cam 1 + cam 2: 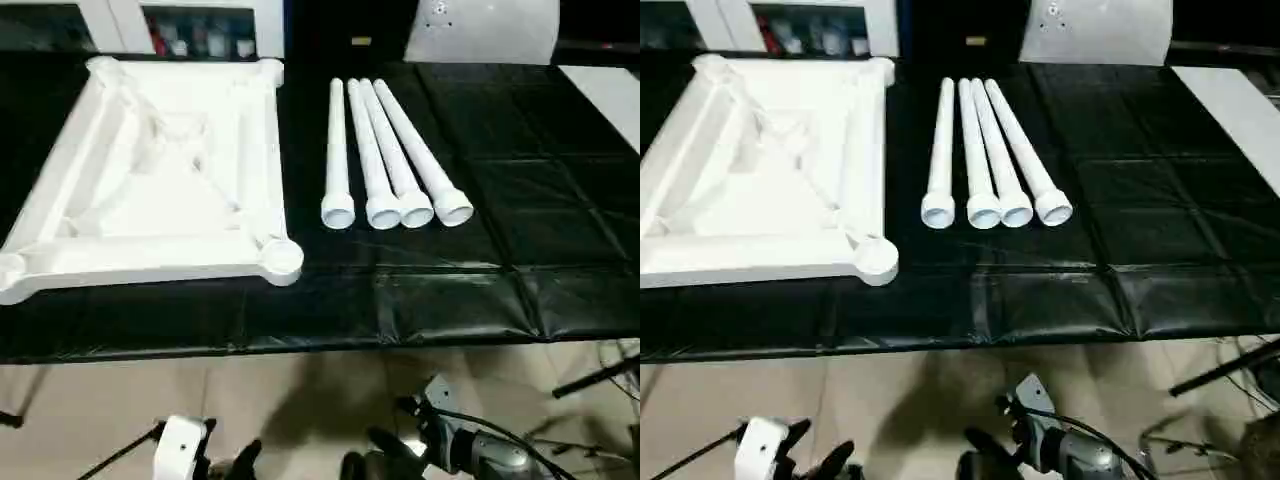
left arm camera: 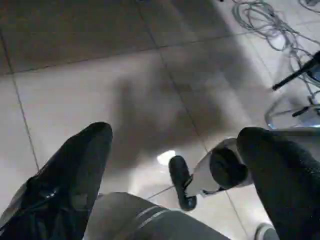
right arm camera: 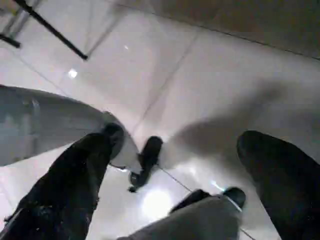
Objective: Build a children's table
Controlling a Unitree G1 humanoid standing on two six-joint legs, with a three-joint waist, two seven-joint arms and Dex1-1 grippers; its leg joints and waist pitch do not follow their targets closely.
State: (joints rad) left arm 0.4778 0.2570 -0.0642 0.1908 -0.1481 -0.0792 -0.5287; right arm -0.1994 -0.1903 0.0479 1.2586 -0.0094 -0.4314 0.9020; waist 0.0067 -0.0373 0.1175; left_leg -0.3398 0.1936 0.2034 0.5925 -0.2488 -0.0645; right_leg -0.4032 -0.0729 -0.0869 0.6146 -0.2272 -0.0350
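The children's table lies in parts on a black mat. Its white square top (image 1: 150, 175) rests upside down at the left, X-ribs and round corner sockets (image 1: 281, 258) facing up. To its right, several long white tapered legs (image 1: 385, 150) lie side by side, wide ends toward me. Both grippers hang low over the tiled floor, in front of the mat's near edge and well clear of the parts. My left gripper (image 2: 177, 134) is open with nothing between its fingers (image 1: 245, 460). The right gripper (image 3: 178, 140) is also open and empty, and its fingers (image 1: 372, 464) show at the bottom.
The black mat (image 1: 520, 200) covers a low platform whose front edge (image 1: 330, 345) crosses the picture. A white cabinet with glass doors (image 1: 200, 30) and a grey panel (image 1: 485, 30) stand behind. A white sheet (image 1: 615, 95) lies far right. Cables (image 2: 270, 25) and stand legs (image 1: 595, 378) lie on the floor.
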